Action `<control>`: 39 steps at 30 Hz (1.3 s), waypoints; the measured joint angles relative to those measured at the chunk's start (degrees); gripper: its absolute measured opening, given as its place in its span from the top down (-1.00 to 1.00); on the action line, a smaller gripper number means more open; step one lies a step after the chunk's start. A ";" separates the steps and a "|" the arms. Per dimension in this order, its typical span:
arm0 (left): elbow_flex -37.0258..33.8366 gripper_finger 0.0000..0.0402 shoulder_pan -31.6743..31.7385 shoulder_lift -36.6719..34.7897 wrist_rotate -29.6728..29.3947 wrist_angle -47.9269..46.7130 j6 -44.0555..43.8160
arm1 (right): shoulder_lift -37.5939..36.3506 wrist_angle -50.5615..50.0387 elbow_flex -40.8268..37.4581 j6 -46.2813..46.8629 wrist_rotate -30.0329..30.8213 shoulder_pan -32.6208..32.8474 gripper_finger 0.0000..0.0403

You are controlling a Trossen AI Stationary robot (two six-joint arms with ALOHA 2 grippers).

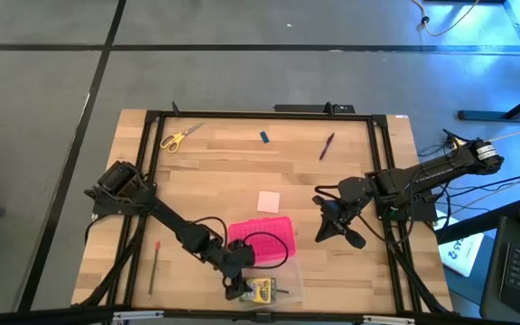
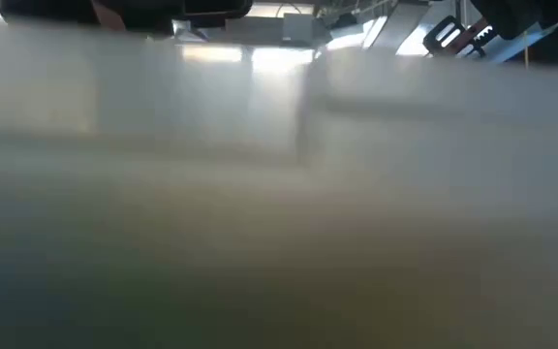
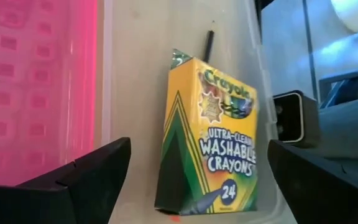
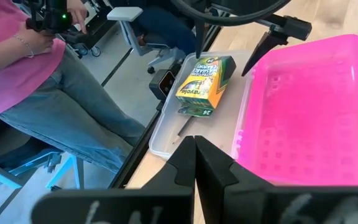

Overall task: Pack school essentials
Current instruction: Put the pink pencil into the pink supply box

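High view: we see the left gripper [image 1: 242, 287] spread over the crayon box [image 1: 260, 290] in the clear tray [image 1: 289, 287], bottom centre; right gripper [image 1: 343, 233] pressed shut, centre right.
Left wrist view: the box lies flat in the tray, front face up.
Right wrist view: pink lid [image 4: 316, 106] crowds the tray; a person [image 4: 55, 99] sits upper left.
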 joint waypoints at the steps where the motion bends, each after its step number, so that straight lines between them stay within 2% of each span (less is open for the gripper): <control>1: 0.00 -0.86 0.04 0.00 -0.08 -0.19 0.00 | 0.00 0.00 0.00 0.00 0.00 0.00 0.97; 8: -0.02 -0.86 0.15 0.00 -2.61 -2.42 0.02 | 0.00 0.00 0.00 0.00 0.00 0.00 0.97; 27: -0.11 -0.86 0.25 -1.72 -2.42 -1.95 -0.10 | 0.00 0.00 0.00 0.00 0.00 0.00 0.97; 30: -0.13 -0.86 1.33 -3.70 -2.47 -4.22 -0.07 | 0.00 0.02 0.01 0.00 0.00 0.01 0.97; 36: -0.11 -0.86 4.76 -9.22 -5.35 -16.74 0.31 | 0.00 0.00 0.02 0.00 0.00 0.02 0.97; 39: -0.11 -0.86 6.69 -9.38 -4.22 -19.66 0.45 | 0.00 0.00 0.02 0.00 0.00 0.01 0.97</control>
